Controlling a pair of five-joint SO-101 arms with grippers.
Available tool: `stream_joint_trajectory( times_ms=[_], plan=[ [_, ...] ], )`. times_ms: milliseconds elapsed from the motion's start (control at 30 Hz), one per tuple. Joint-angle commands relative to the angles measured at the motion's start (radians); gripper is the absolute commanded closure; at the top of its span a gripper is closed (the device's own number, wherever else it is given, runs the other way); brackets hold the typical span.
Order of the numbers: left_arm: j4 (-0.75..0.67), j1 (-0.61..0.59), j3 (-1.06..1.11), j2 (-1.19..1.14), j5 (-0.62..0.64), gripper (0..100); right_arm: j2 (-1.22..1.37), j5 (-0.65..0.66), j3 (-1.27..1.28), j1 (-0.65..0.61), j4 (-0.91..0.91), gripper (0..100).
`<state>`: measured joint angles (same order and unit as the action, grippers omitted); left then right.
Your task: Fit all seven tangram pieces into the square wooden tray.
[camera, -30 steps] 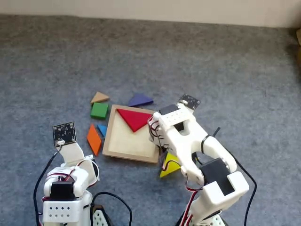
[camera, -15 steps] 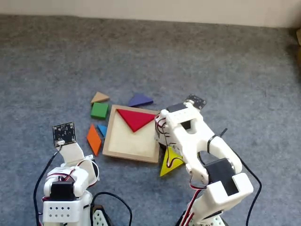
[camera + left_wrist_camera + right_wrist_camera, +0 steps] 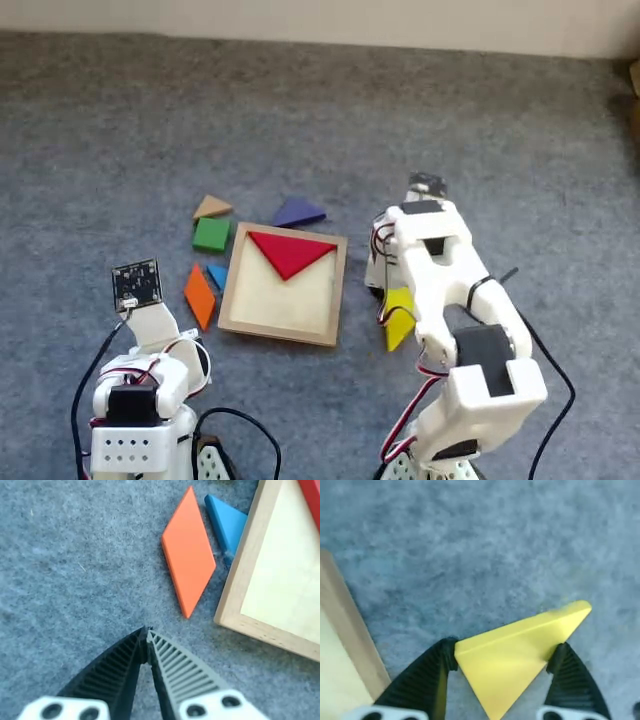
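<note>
Grips smooth yellow triangle [image 3: 520, 640] in right claw [image 3: 503, 652], seemingly just above fuzzy grey worktop [image 3: 450, 120], beside square wooden tray [image 3: 233, 300]; holds left claw [image 3: 146, 635] clenched, empty.

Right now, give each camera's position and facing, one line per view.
High view: fixed above, looking down on the left arm, right arm, wooden tray and loose pieces.
Left wrist view: on the left arm, looking down past its shut fingers at the orange piece.
Right wrist view: on the right arm, looking down past its fingers clamping the yellow triangle.
Shared: both wrist views catch the tray's rim.
</note>
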<state>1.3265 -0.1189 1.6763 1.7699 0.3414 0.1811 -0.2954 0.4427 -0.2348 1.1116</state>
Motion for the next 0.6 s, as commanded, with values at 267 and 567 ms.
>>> stream_joint_trajectory(
  times_ms=[267,567],
  plan=[
    [0.006,-0.012,0.021,0.051,-0.005,99,-0.012,0.272,-0.047,-0.05,-0.024,83.5],
    [0.006,-0.012,0.021,0.051,-0.005,99,-0.229,0.269,-0.039,-0.062,-0.022,83.5]
  ],
)
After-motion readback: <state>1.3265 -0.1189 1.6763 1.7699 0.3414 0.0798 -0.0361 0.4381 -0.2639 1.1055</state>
